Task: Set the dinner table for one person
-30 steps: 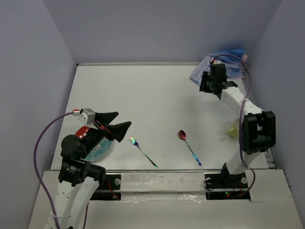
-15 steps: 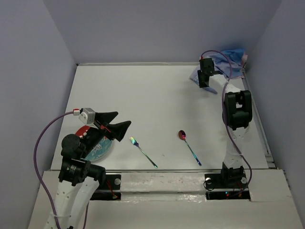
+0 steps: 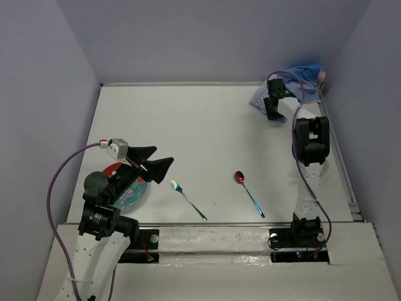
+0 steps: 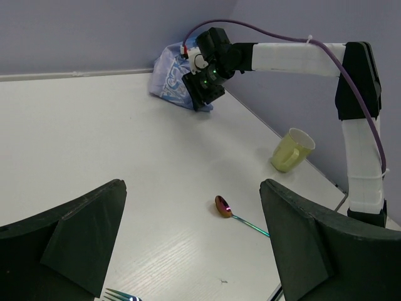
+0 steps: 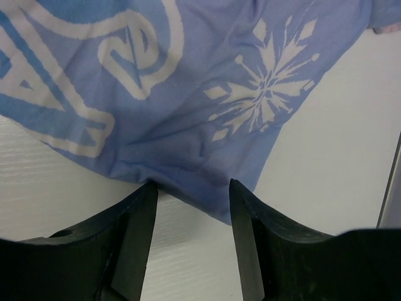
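The white dinner table (image 3: 200,125) holds an iridescent fork (image 3: 188,199) and a spoon (image 3: 249,191) near the front. A red-rimmed blue plate (image 3: 133,197) lies at the front left. My left gripper (image 3: 156,160) hovers open and empty over the plate's right side, and the spoon (image 4: 225,207) shows between its fingers. My right gripper (image 3: 272,113) is stretched to the far right corner. It is open, with its jaws either side of the near edge of the crumpled blue snowflake cloth (image 5: 188,94), low over the table.
A yellow-green cup (image 4: 291,150) stands near the table's right edge beside the right arm; in the top view the arm hides it. The cloth (image 3: 301,78) is bunched against the back right corner. Walls enclose the table on three sides.
The right arm has straightened and swung its gripper to the near edge of the blue cloth. The left gripper has shifted slightly to the right.
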Motion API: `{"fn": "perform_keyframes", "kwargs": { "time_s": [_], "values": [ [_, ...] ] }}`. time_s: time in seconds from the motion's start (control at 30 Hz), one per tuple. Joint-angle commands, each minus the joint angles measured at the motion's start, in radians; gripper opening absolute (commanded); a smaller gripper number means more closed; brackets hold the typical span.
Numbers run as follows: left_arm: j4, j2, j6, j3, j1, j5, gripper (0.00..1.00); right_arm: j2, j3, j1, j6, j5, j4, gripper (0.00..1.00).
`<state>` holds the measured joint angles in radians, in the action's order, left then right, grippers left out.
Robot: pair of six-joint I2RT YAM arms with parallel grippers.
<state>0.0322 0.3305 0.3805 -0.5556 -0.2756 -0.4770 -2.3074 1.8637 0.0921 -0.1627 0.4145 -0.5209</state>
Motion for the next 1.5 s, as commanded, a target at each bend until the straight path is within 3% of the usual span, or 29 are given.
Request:
{"fn": "perform_keyframes", "kwargs": {
  "time_s": [0.0, 0.07, 0.2, 0.3, 0.4, 0.63, 0.93, 1.27, 1.4, 1.47],
  "values": [
    [0.028, 0.001, 0.006, -0.004, 0.003, -0.009, 0.99, -0.027, 0.067, -0.005, -0.020, -0.010, -0.039, 0.53],
    [0.028, 0.002, 0.008, -0.004, 0.004, -0.009, 0.99, -0.052, 0.080, -0.005, -0.029, -0.002, -0.036, 0.50],
    [0.028, 0.001, 0.005, -0.006, 0.010, -0.009, 0.99, -0.066, 0.069, -0.005, -0.040, -0.012, -0.027, 0.31],
    [0.028, -0.002, 0.005, -0.006, 0.016, -0.009, 0.99, -0.046, 0.061, 0.015, -0.040, -0.023, -0.007, 0.00],
    [0.028, -0.001, 0.006, -0.004, 0.018, -0.008, 0.99, 0.038, 0.008, 0.049, -0.070, -0.013, 0.071, 0.00],
    [0.011, 0.007, 0.017, -0.009, 0.019, 0.047, 0.99, 0.308, -0.120, 0.260, -0.254, 0.027, 0.261, 0.00],
    [0.035, 0.060, 0.115, 0.022, 0.019, 0.140, 0.94, 0.457, 0.049, 0.415, -0.429, -0.032, 0.392, 0.00],
    [0.178, 0.156, 0.247, 0.115, 0.019, 0.175, 0.83, 0.569, 0.120, 0.416, -0.423, -0.244, 0.466, 0.00],
    [0.209, 0.185, 0.261, 0.114, 0.019, 0.201, 0.83, 0.542, 0.297, 0.416, -0.315, -0.339, 0.429, 0.00],
    [0.215, 0.188, 0.264, 0.105, 0.019, 0.207, 0.83, 0.555, 0.334, 0.416, -0.234, -0.465, 0.429, 0.00]
  ]
}}
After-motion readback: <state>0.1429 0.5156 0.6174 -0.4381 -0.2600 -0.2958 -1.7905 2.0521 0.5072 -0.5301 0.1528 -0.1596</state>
